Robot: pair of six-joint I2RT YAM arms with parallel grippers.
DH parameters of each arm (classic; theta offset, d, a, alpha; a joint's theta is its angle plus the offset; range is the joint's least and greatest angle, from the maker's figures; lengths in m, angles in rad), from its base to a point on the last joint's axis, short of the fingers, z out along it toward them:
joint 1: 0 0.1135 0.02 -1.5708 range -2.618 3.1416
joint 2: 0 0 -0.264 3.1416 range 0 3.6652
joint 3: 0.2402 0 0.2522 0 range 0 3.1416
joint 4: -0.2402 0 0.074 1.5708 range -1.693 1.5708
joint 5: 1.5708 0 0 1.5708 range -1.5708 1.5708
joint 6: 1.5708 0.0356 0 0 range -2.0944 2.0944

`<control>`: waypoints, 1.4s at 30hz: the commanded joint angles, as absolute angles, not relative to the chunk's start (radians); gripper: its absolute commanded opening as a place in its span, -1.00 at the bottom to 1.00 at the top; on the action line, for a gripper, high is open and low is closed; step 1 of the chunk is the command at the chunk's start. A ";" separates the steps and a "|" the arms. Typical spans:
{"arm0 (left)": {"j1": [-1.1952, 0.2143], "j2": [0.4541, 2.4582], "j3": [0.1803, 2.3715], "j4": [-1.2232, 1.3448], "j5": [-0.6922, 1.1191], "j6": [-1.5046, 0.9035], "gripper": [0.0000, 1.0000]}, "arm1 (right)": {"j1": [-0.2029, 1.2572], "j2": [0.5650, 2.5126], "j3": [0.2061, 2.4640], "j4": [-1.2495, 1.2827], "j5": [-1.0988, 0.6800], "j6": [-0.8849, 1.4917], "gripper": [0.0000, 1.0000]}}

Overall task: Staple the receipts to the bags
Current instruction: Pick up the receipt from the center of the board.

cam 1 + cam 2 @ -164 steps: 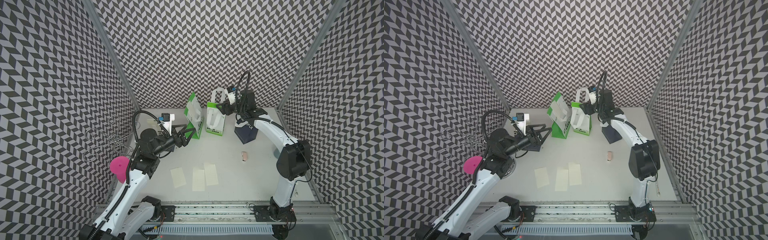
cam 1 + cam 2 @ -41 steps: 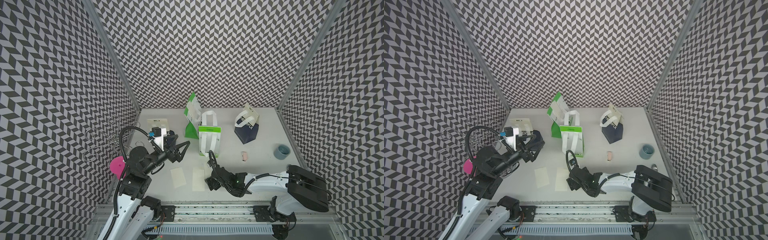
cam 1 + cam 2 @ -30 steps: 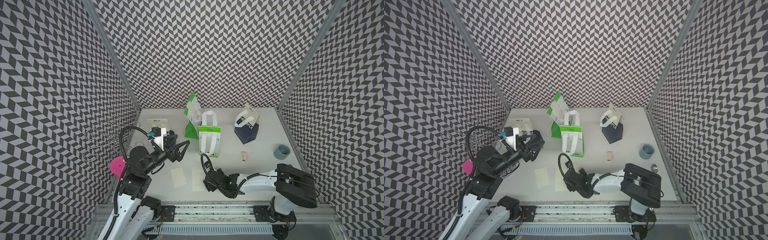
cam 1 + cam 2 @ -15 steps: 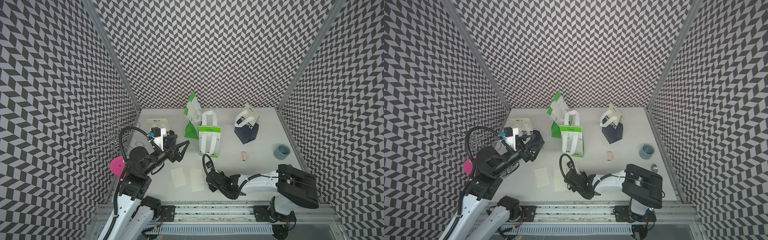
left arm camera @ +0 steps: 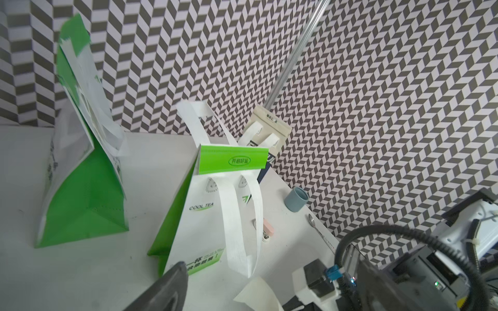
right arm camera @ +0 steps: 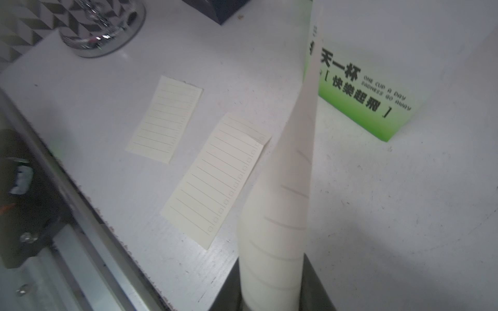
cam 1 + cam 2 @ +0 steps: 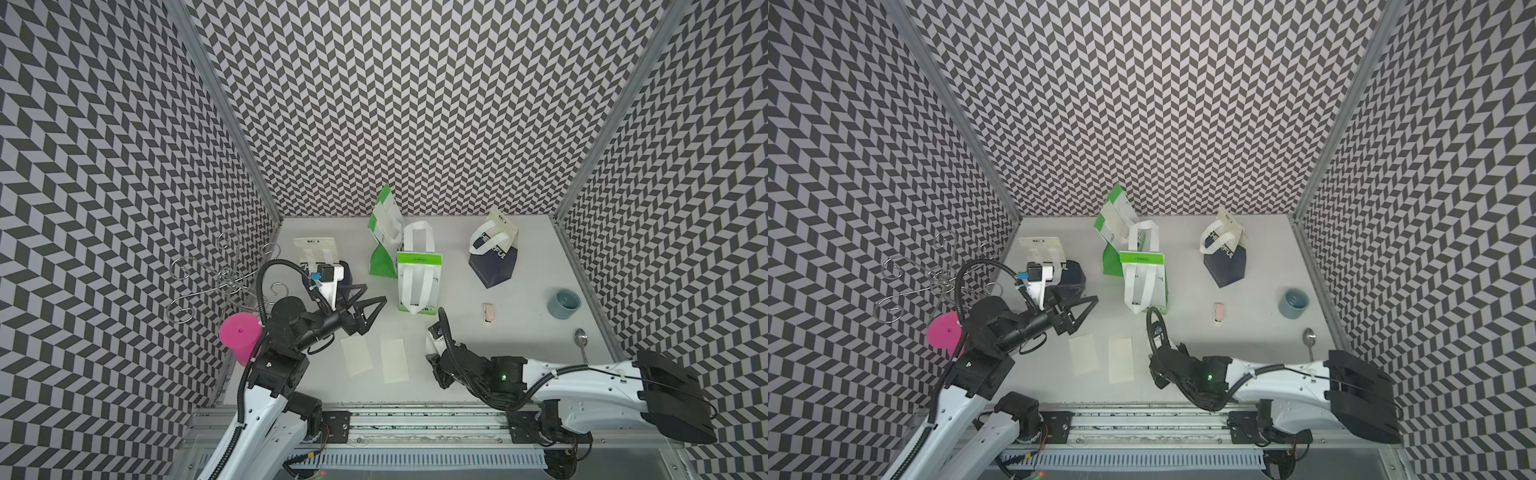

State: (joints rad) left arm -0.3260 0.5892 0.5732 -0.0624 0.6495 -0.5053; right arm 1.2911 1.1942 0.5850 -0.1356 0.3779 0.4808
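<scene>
Overhead, the white table (image 7: 457,249) carried four paper bags. The rear green bag (image 7: 384,245) leaned by the back wall, with the front green bag (image 7: 417,282) upright just before it. The right navy bag (image 7: 494,262) stood well apart. The left navy bag (image 7: 313,249) was partly hidden behind the left arm's wrist camera. The left gripper (image 7: 375,291) hovered between that bag and the front green bag, its jaws spread wide and empty. The right gripper (image 7: 433,345) sat low near the front edge, jaws pinched on the held receipt (image 6: 280,204), which curled up from the fingers. Two flat receipts (image 7: 356,355) (image 7: 394,359) lay side by side on the table between the arms. A blue-grey cup (image 7: 564,304), a pink stapler (image 7: 488,312) and a spoon (image 7: 581,343) occupied the right side.
</scene>
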 commanded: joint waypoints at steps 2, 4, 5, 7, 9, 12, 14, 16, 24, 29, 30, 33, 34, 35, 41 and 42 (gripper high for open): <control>-0.417 0.589 0.542 -0.011 0.658 -0.534 0.94 | 1.333 1.124 0.649 -0.149 0.433 0.433 -0.41; -0.472 0.590 0.517 0.016 0.643 -0.559 0.92 | 1.356 1.109 0.676 -0.163 0.450 0.422 -0.40; -0.502 0.595 0.499 0.037 0.633 -0.581 0.90 | 1.371 1.106 0.691 -0.166 0.462 0.415 -0.41; -0.554 0.605 0.471 0.063 0.606 -0.613 0.86 | 1.403 1.109 0.720 -0.175 0.489 0.404 -0.41; -0.598 0.613 0.455 0.076 0.574 -0.629 0.84 | 1.445 1.125 0.753 -0.186 0.534 0.394 -0.41; -0.640 0.614 0.439 0.102 0.543 -0.663 0.84 | 1.489 1.158 0.793 -0.193 0.578 0.379 -0.41; -0.649 0.614 0.440 0.095 0.519 -0.674 0.84 | 1.505 1.179 0.818 -0.195 0.597 0.366 -0.41; -0.649 0.609 0.442 0.086 0.498 -0.676 0.84 | 1.516 1.198 0.836 -0.197 0.616 0.356 -0.41; -0.652 0.582 0.461 0.036 0.465 -0.678 0.76 | 1.519 1.270 0.880 -0.237 0.688 0.341 -0.41; -0.651 0.551 0.509 -0.050 0.395 -0.631 0.77 | 1.519 1.285 0.889 -0.252 0.728 0.348 -0.41; -0.650 0.544 0.522 -0.069 0.384 -0.622 0.78 | 1.519 1.285 0.889 -0.253 0.738 0.347 -0.41; -0.650 0.535 0.541 -0.101 0.371 -0.643 0.78 | 1.519 1.291 0.888 -0.254 0.766 0.325 -0.41; -0.650 0.538 0.540 -0.097 0.379 -0.662 0.78 | 1.520 1.294 0.890 -0.255 0.773 0.319 -0.41; -0.650 0.544 0.535 -0.081 0.397 -0.688 0.79 | 1.519 1.301 0.894 -0.253 0.779 0.309 -0.41; -0.650 0.570 0.511 -0.026 0.441 -0.813 0.78 | 1.520 1.342 0.928 -0.266 0.815 0.265 -0.41; -0.650 0.569 0.514 -0.033 0.432 -0.820 0.78 | 1.520 1.345 0.933 -0.265 0.822 0.260 -0.41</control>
State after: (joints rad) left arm -0.6476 0.5735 0.5144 -0.0547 0.4240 -0.7536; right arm 1.5154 1.3315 0.8989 -0.2722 0.7712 0.2901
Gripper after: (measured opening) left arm 0.893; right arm 0.293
